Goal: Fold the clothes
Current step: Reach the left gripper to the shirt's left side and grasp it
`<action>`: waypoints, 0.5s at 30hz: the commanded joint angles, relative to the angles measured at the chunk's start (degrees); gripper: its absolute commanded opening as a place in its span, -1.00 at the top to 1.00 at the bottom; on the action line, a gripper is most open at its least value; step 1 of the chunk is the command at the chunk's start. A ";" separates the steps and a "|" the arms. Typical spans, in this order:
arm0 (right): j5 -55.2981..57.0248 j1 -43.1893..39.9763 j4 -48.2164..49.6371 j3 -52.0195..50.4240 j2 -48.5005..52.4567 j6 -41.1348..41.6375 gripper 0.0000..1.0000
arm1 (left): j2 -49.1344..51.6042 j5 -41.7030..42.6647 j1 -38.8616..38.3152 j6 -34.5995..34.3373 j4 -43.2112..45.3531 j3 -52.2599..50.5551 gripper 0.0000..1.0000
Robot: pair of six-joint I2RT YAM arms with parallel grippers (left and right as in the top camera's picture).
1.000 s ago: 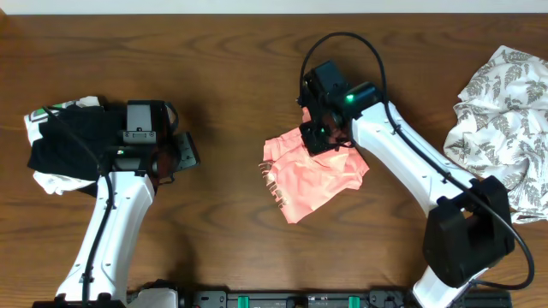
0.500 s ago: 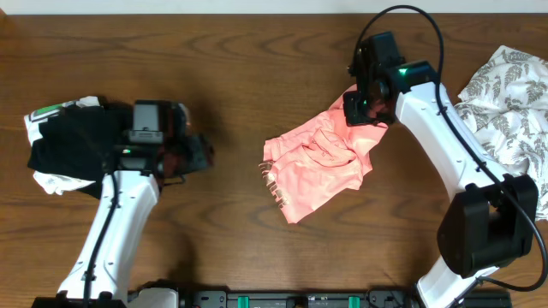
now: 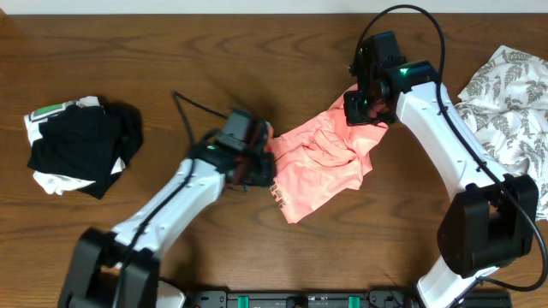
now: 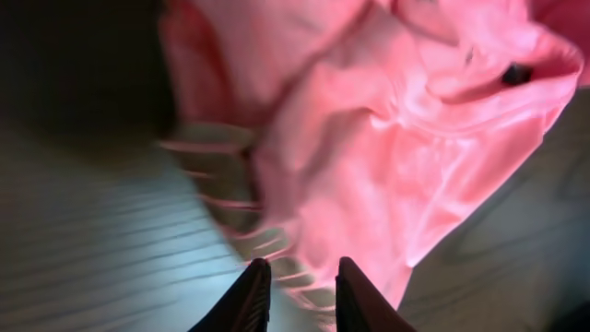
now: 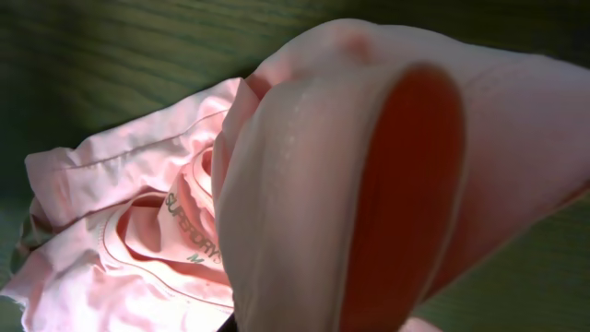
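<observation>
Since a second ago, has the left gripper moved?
Yes. The left gripper has swung right, away from the crumpled black-and-white fabric bundle, to the left edge of the soft salmon-pink T-shirt.

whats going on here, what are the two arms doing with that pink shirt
The right gripper is shut on the upper right corner of the salmon-pink T-shirt and holds it pulled up off the table. The left gripper is at the shirt's left edge with its fingers close together; whether it has fabric is unclear. The shirt is crumpled, not yet folded. A black-and-white bundle lies far left and a leaf-print garment far right, both untouched.
</observation>
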 commanded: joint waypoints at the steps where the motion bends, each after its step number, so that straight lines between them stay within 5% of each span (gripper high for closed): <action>1: 0.17 0.09 0.07 0.96 0.28 0.57 0.97 | 2.16 2.99 -2.60 -3.13 0.57 -0.59 0.51; 15: -0.44 0.09 -0.70 0.96 0.28 0.59 0.97 | 9.57 2.16 -5.51 -4.17 6.01 -0.66 0.48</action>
